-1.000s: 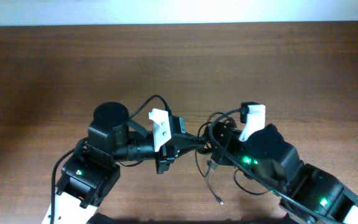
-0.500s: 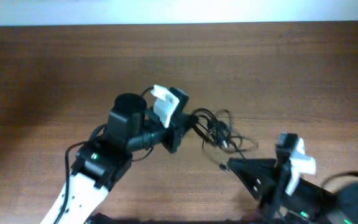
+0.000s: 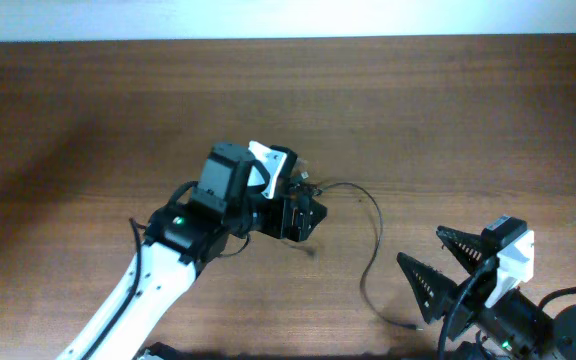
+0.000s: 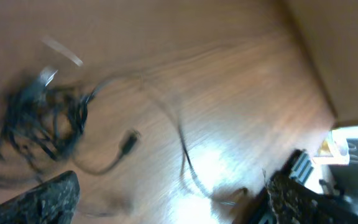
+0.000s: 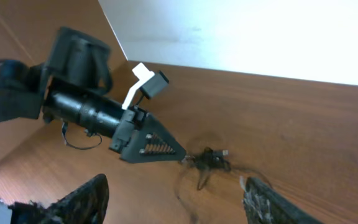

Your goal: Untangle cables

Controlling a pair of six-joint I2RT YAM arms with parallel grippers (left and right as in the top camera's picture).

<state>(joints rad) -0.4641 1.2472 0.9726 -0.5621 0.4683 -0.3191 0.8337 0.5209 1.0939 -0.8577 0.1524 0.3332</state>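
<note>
The cables form a small black knot (image 4: 36, 118) on the wooden table (image 3: 448, 110), left of centre in the left wrist view. One loose strand (image 3: 376, 225) curves out of it toward the lower right, and a plug end (image 4: 128, 142) lies beside the knot. My left gripper (image 3: 306, 210) hangs open well above the knot, with nothing between its fingers (image 4: 48, 199). The overhead view shows little of the knot under it. My right gripper (image 3: 418, 245) is open and empty at the lower right. It faces the knot (image 5: 210, 160) and the left gripper's finger (image 5: 151, 146).
The left arm (image 3: 183, 235) reaches in from the lower left, with a thick black lead at its base. The right arm's base (image 3: 528, 320) sits at the bottom right corner. A white wall (image 5: 260, 31) borders the table's far edge.
Both grippers have opened and let go of the cables. The right arm pulled back to the lower right, drawing one strand out long. The left gripper moved slightly left over the knot.
</note>
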